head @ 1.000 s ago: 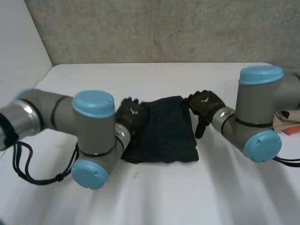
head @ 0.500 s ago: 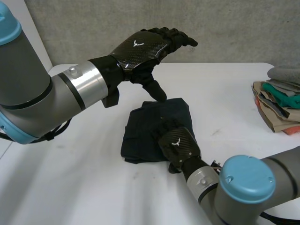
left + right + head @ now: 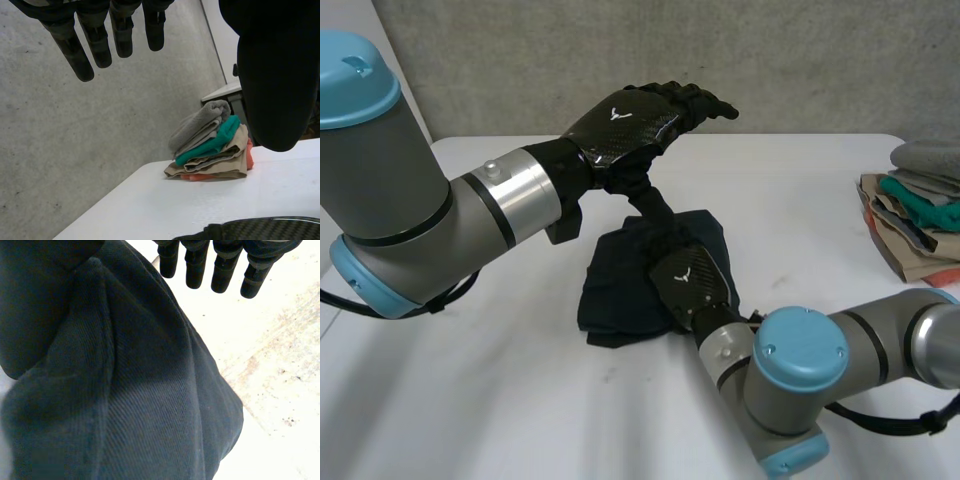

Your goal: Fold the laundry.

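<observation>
— Hands?
— The right hand [image 3: 692, 283] lies flat, fingers straight, on the folded dark cloth [image 3: 615, 285], middle of the counter [image 3: 800, 190]. The left hand [image 3: 630, 115] hovers above, fingers straight, empty.
— Step?
— Pressing the fold flat, I'd say. Next it needs a grip, to carry it to the pile [image 3: 910, 225], far right.

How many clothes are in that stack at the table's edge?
4 visible: grey piece on top, teal piece under it, beige piece next, coral piece at the bottom. More may be hidden.
</observation>
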